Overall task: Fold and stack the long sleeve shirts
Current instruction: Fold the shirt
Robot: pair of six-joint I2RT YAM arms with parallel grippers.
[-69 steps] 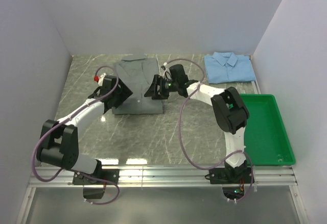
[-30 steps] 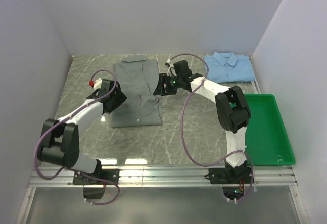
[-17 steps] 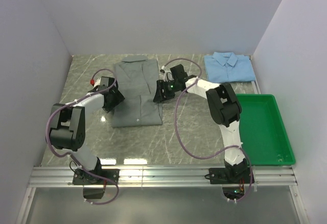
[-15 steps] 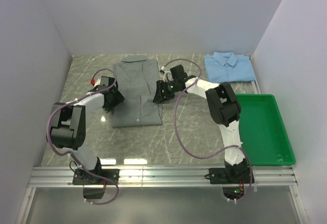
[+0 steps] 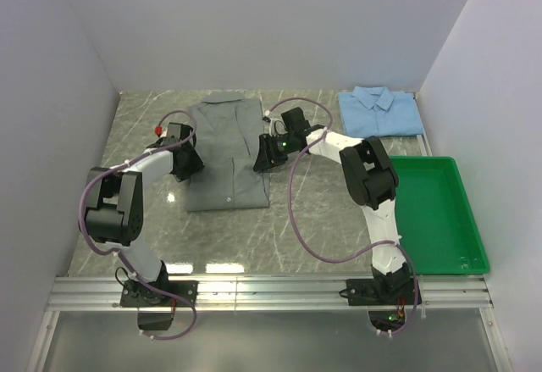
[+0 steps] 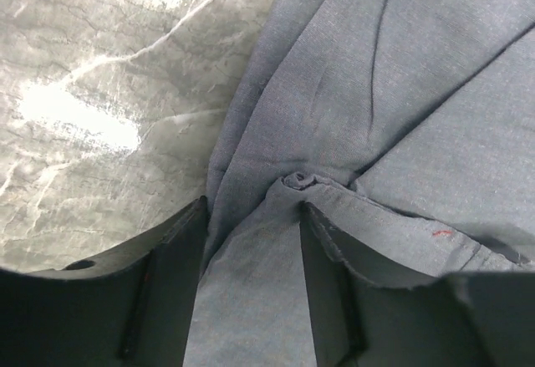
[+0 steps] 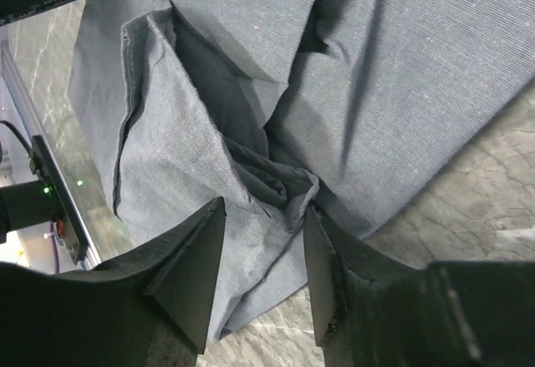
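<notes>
Finds left gripper [image 6: 251, 208] and right gripper [image 7: 264, 208] low on opposite side edges of the grey shirt [image 5: 227, 160] at far centre, jaws spread astride bunched folds, apparently poised to pinch both sides for folding; notes light blue shirt [image 5: 379, 111] folded far right.

Grey marbled tabletop [image 5: 229, 236] between plain pale walls [image 5: 271, 24]

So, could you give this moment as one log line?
left gripper: open, astride left edge of grey shirt | right gripper: open, astride its right edge | blue shirt: folded, back right
</notes>
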